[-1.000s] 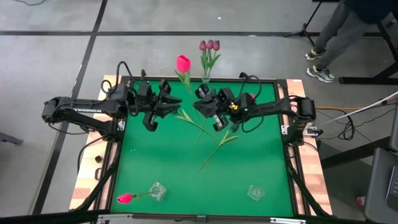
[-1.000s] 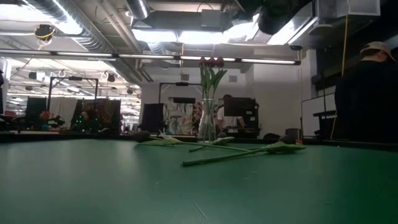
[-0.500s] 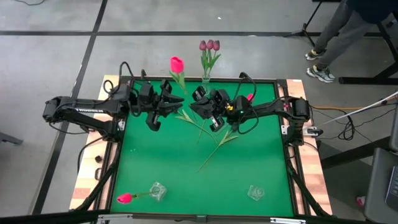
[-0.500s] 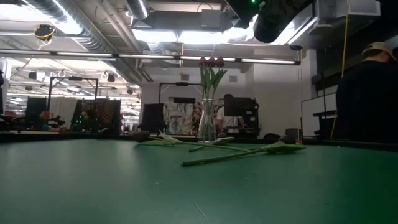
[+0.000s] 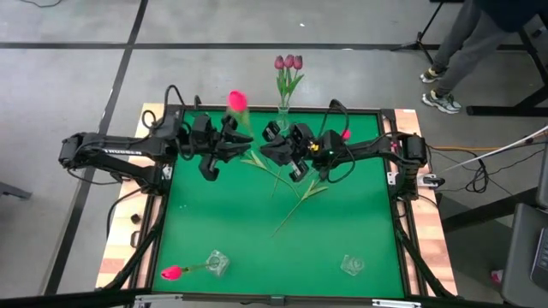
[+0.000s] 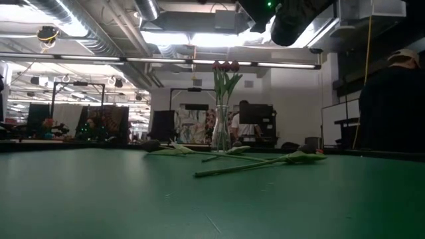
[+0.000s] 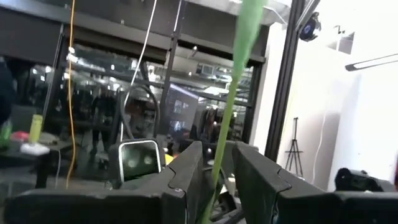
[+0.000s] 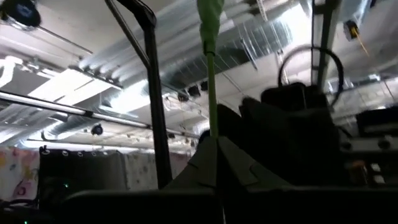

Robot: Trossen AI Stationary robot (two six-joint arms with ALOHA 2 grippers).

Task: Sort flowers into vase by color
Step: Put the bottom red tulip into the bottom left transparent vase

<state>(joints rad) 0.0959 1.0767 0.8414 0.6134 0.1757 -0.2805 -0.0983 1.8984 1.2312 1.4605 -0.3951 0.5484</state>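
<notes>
I've got the L hand part open around a pink tulip, stem upright, head up top. R hand is clamped on the same stem. The vase w/ mauve tulips sits at the far tabletop edge, just right of L hand, closer to R.

Two dark jointed arms, black cables looping off each; white lettering along the left arm, green light glowing on the right arm.
</notes>
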